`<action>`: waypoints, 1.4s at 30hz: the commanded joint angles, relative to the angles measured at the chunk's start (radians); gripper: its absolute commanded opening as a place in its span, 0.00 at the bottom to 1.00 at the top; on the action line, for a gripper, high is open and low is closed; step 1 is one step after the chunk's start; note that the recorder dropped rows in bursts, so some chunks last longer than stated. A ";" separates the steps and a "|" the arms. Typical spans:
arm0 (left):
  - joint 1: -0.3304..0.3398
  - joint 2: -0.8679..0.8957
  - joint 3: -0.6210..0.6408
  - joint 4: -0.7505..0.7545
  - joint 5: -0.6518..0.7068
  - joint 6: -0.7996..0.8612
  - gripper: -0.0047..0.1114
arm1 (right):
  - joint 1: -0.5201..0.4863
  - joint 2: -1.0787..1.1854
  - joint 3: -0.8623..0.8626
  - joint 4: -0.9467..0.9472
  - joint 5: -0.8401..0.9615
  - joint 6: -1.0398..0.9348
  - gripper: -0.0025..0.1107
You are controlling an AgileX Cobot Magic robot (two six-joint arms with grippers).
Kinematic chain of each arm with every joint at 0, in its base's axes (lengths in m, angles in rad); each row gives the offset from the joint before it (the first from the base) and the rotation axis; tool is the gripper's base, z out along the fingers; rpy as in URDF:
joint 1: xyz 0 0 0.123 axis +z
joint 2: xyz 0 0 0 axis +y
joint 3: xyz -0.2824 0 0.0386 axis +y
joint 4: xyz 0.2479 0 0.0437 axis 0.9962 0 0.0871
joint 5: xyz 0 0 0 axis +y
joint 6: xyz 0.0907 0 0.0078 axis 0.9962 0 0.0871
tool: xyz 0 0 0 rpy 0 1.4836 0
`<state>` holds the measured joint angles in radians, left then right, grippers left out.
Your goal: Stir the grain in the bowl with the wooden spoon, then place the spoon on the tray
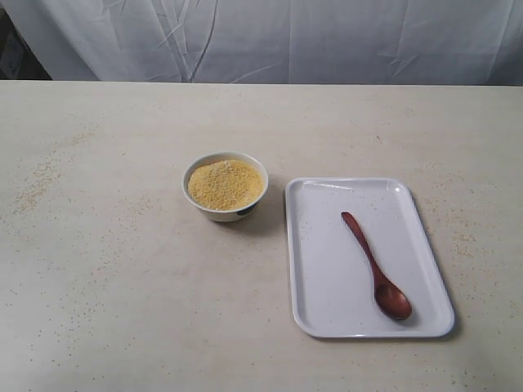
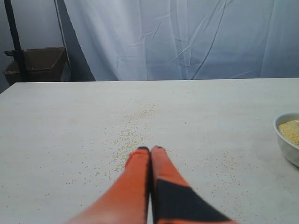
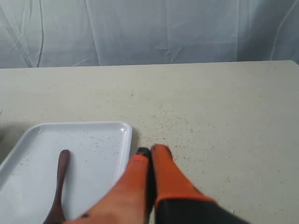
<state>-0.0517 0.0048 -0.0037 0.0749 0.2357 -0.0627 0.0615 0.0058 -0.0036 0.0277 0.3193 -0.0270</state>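
Note:
The small white bowl (image 1: 225, 186) stands mid-table, filled with a mound of yellow grain (image 1: 225, 184); its rim (image 2: 287, 135) and the grain (image 2: 290, 131) also peek into the left wrist view. To its right lies the white tray (image 1: 327, 269) with the dark reddish-brown wooden spoon (image 1: 375, 265) resting on it, scoop toward the near edge. The right wrist view shows the tray (image 3: 98, 149) and the spoon handle (image 3: 59, 179). My left gripper (image 2: 150, 150) is shut and empty above bare table. My right gripper (image 3: 150, 150) is shut and empty beside the tray's edge. Neither gripper appears in the exterior view.
Loose grains (image 2: 133, 135) are scattered over the beige table (image 1: 106, 269), thickest at the left. A white cloth backdrop (image 1: 270, 37) hangs behind the table. A dark stand and a brown box (image 2: 37, 63) sit past the table's far corner in the left wrist view.

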 commanded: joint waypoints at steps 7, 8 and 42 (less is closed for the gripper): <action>0.001 -0.005 0.004 -0.003 -0.005 -0.003 0.04 | -0.050 -0.006 0.004 0.008 -0.015 -0.004 0.04; 0.001 -0.005 0.004 -0.003 -0.005 -0.003 0.04 | -0.053 -0.006 0.004 0.008 -0.015 -0.004 0.04; 0.001 -0.005 0.004 -0.003 -0.005 -0.003 0.04 | -0.052 -0.006 0.004 0.007 -0.015 -0.001 0.04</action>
<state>-0.0517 0.0048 -0.0037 0.0749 0.2357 -0.0627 0.0145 0.0058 -0.0012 0.0358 0.3178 -0.0273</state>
